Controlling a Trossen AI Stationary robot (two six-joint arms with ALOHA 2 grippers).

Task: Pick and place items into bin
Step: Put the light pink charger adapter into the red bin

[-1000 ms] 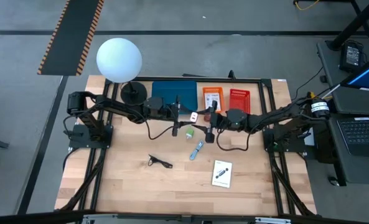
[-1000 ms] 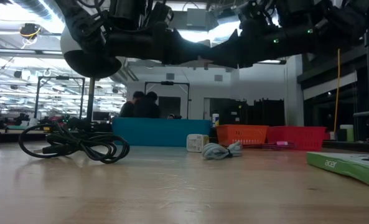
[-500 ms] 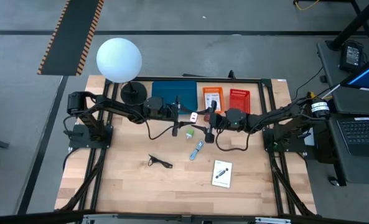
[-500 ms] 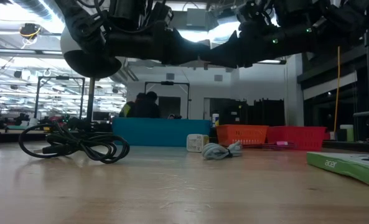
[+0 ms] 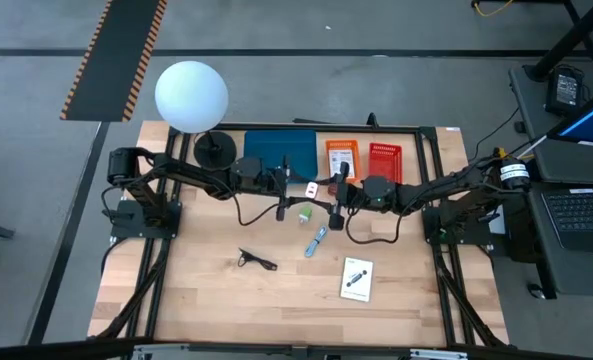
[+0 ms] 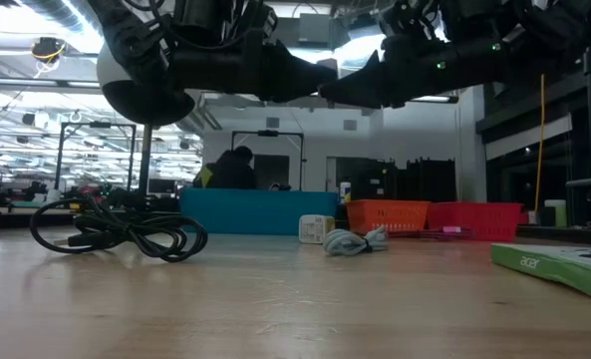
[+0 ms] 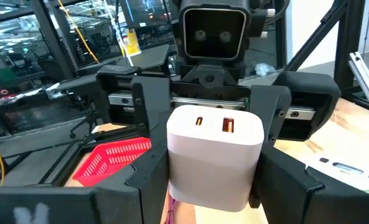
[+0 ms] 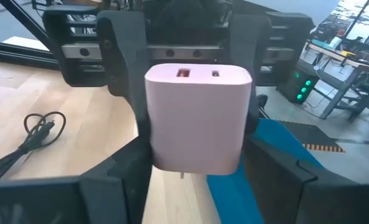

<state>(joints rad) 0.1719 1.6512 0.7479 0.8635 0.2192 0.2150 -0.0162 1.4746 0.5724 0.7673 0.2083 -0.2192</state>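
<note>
From above, the left gripper (image 5: 294, 187) and right gripper (image 5: 328, 190) meet nose to nose over the table (image 5: 206, 300), with a small pale block (image 5: 312, 188) between them; beyond them stand a blue bin (image 5: 276, 148), an orange basket (image 5: 341, 157) and a red basket (image 5: 384, 160). Just nearer than the grippers lie a green lump (image 5: 303, 212) and a blue-white stick (image 5: 317, 241), its long axis slanting from the right gripper's side down toward the left arm's side; a black cable (image 5: 256, 260) lies well off below the left gripper, and a white card (image 5: 357, 279) below the right one. At table height both arms hang dark overhead, tips nearly touching; the cable coil (image 6: 116, 231) sits under the left arm, the bin (image 6: 255, 211) stands behind, the stick (image 6: 355, 240) lies flat, the card (image 6: 564, 267) lies at the edge. In the left wrist view the block (image 7: 214, 155) is a charger, between this arm's own open fingers (image 7: 147, 180), its two ports facing up, and held by the opposite gripper. In the right wrist view the same block (image 8: 196, 118) shows ports up, long axis across the gap between the fingers (image 8: 125, 171), which flank it closely and hold it.
</note>
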